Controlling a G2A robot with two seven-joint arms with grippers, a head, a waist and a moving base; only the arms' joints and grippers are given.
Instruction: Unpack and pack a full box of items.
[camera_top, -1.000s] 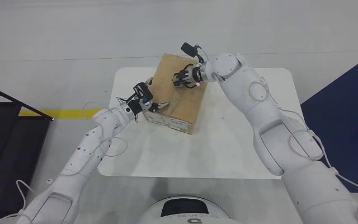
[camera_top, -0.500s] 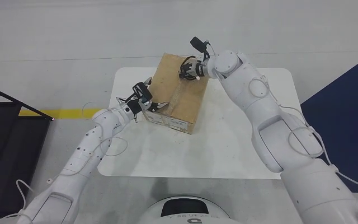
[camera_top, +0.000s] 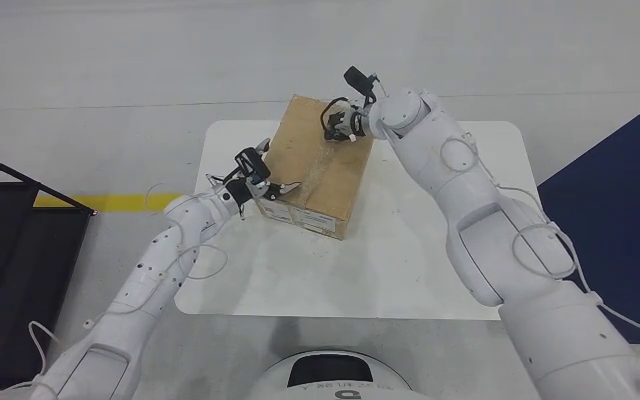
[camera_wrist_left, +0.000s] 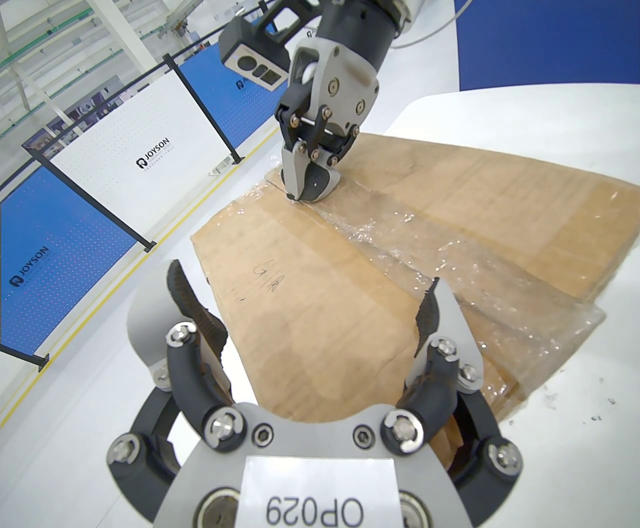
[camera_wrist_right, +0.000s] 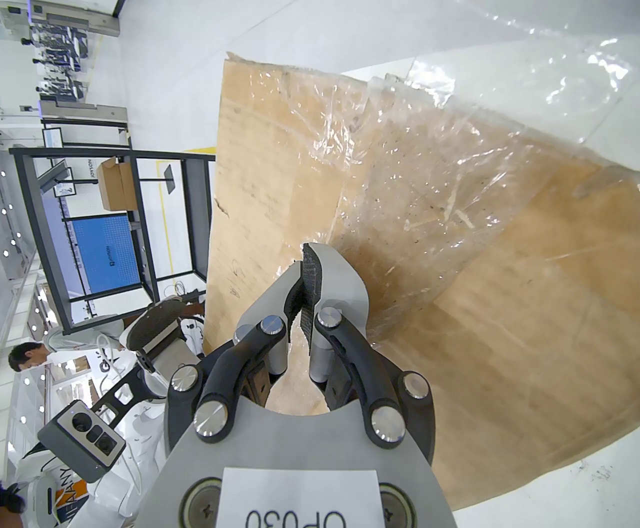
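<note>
The left arm (camera_top: 160, 265) and right arm (camera_top: 470, 190) are clad in smooth, rounded white shells, with thin cables (camera_top: 200, 270) looped alongside. The left gripper (camera_wrist_left: 305, 290) and right gripper (camera_wrist_right: 309, 272) are pretty much built from silver plates, black linkages and ribbed black pads (camera_wrist_left: 182, 295), all bolted with shiny screws (camera_wrist_left: 224, 425), with a white printed label (camera_wrist_left: 312, 505) stuck on each.

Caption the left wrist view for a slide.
Open left gripper at one edge of the box; shut right gripper touches the tape at the far end.

Left tool (camera_top: 279, 187) and right tool (camera_top: 333, 126) sit at opposite edges of the cardboard box (camera_top: 305, 160).
</note>
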